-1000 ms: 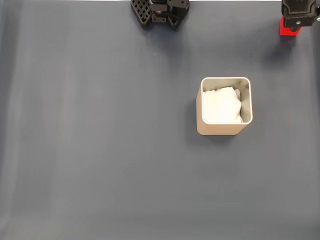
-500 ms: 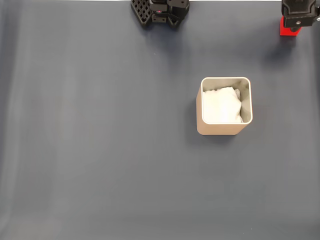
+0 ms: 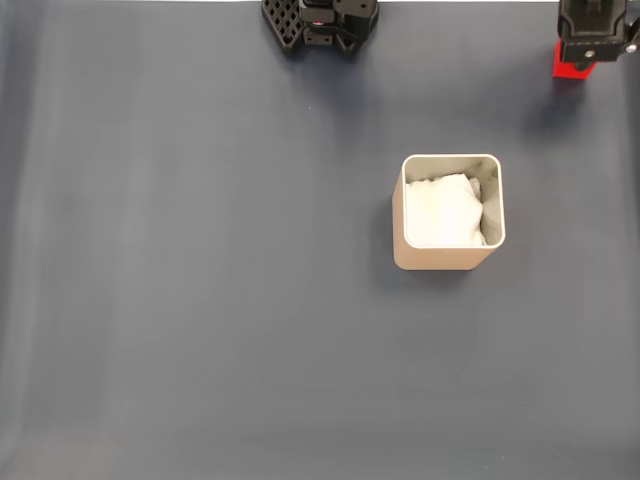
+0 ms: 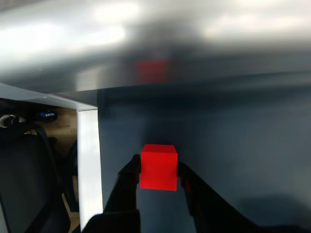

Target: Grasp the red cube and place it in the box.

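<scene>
The red cube [image 4: 158, 167] sits between the two black fingers of my gripper [image 4: 158, 169] in the wrist view, and the fingers press on its left and right faces. In the fixed view my gripper [image 3: 583, 52] is at the top right corner, and only a corner of the red cube [image 3: 567, 68] peeks out beneath its black body. The box [image 3: 445, 258], beige with white padding [image 3: 443, 212] inside, stands upright right of centre, well below and to the left of the gripper.
The arm's black base [image 3: 320, 22] sits at the top middle edge of the dark grey mat [image 3: 200, 280]. In the wrist view the table's white edge [image 4: 89, 165] runs just left of the gripper, with chairs and floor beyond it.
In the fixed view the gripper and the cube have shifted slightly left and down. The box has not moved.
</scene>
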